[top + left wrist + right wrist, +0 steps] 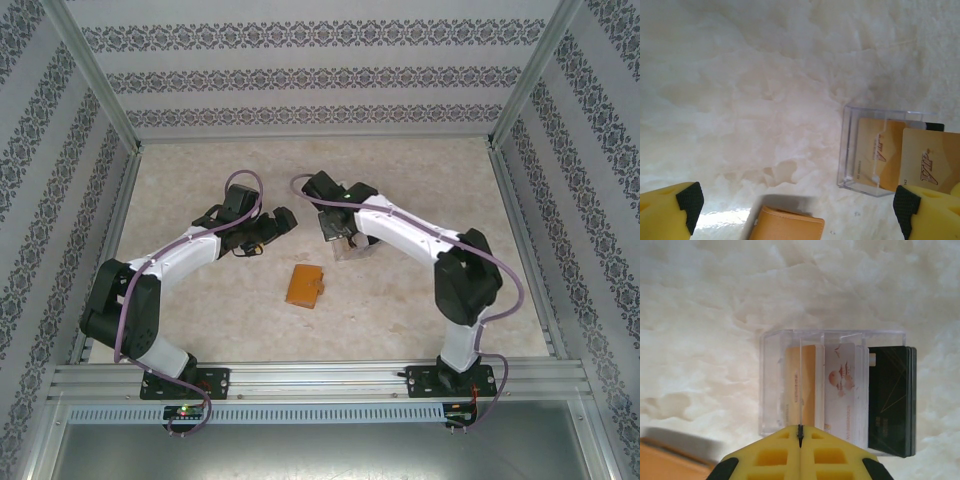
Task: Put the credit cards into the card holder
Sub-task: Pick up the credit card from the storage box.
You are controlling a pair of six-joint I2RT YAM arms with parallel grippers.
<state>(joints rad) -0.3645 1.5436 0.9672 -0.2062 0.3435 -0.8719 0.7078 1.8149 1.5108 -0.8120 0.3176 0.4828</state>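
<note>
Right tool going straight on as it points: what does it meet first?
Probably the clear plastic box, straight ahead of the right tool, which looks shut; the depth between them is unclear.

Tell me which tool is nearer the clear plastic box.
Right. The right tool sits shut just over the clear plastic box; the left tool hangs open beside it, apart.

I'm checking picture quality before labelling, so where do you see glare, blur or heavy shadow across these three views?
Top external: even light, sharp, soft shadows on the table. Left wrist: table washed out, a glare patch at the bottom beside the blurred card holder, which throws a dark shadow. Right wrist: bright table, reflections on the clear box, card holder corner blurred at bottom left.
</note>
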